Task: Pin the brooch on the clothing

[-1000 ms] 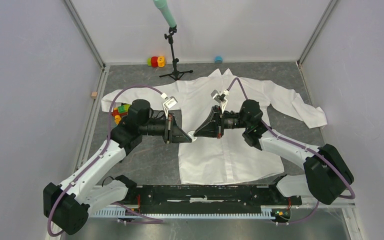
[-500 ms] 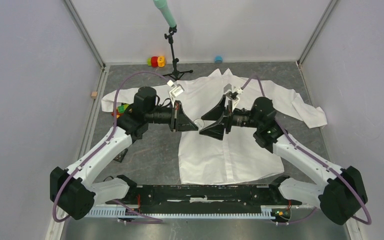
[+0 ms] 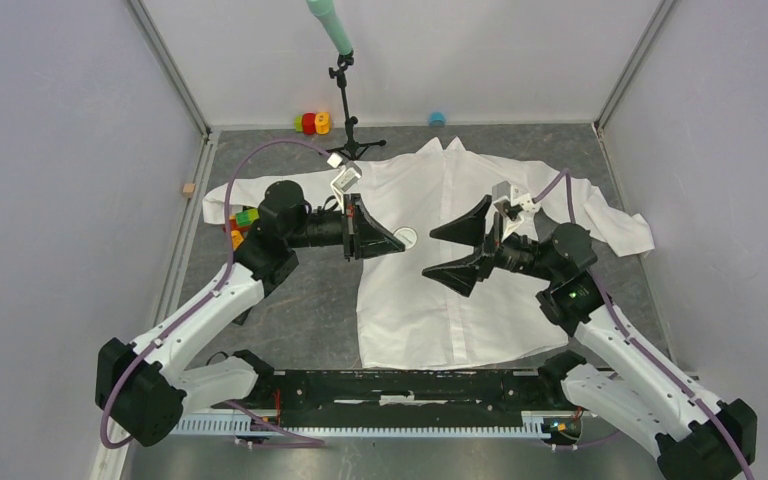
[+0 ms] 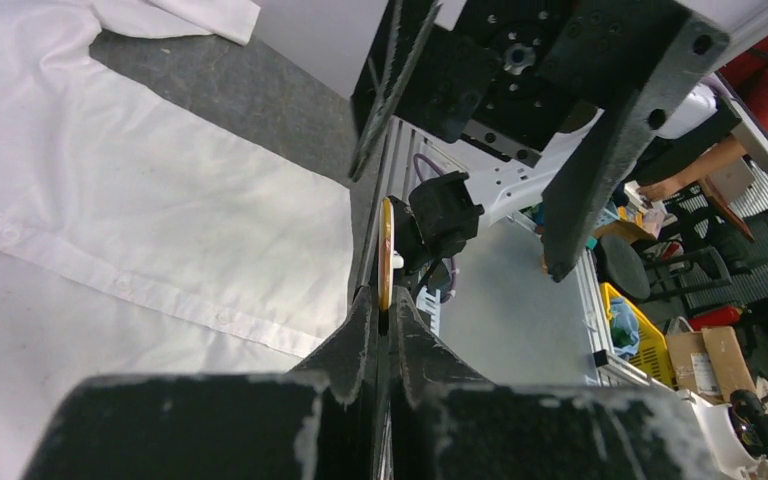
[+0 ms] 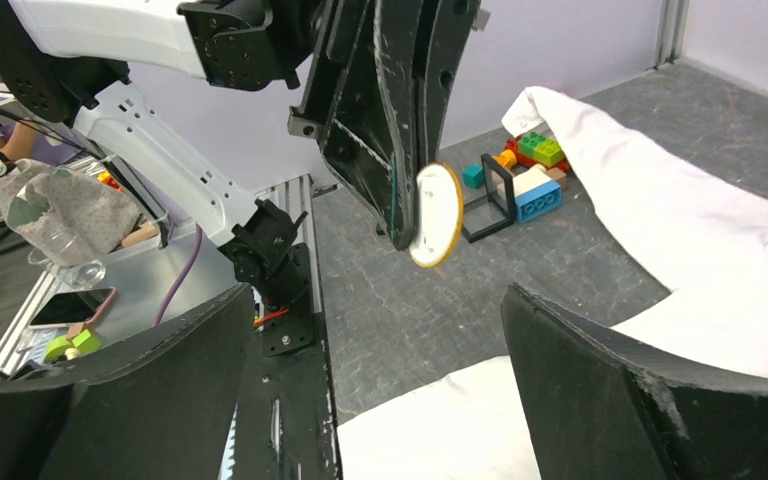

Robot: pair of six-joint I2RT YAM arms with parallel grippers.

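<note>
The brooch (image 3: 406,238) is a small round disc with a gold rim and a pale face, held above the clothing (image 3: 440,300), a white shirt spread flat on the grey table. My left gripper (image 3: 398,243) is shut on the disc's edge. The left wrist view shows the brooch (image 4: 385,250) edge-on, sticking out past the left gripper (image 4: 382,300), with the shirt (image 4: 110,200) below. My right gripper (image 3: 430,254) stands wide open just right of the brooch, touching nothing. In the right wrist view the brooch (image 5: 436,214) hangs beyond the open right gripper (image 5: 375,300), over the shirt (image 5: 700,230).
A microphone stand (image 3: 345,100) rises at the back behind the collar. Toy blocks (image 3: 242,222) lie by the shirt's left sleeve and show as toy blocks (image 5: 525,170) in the right wrist view. More blocks (image 3: 310,122) sit at the back wall. The rail (image 3: 390,385) runs along the near edge.
The right gripper opened, let go of the brooch and drew back to the right. The left gripper kept the brooch and carried it up and away from the near edge.
</note>
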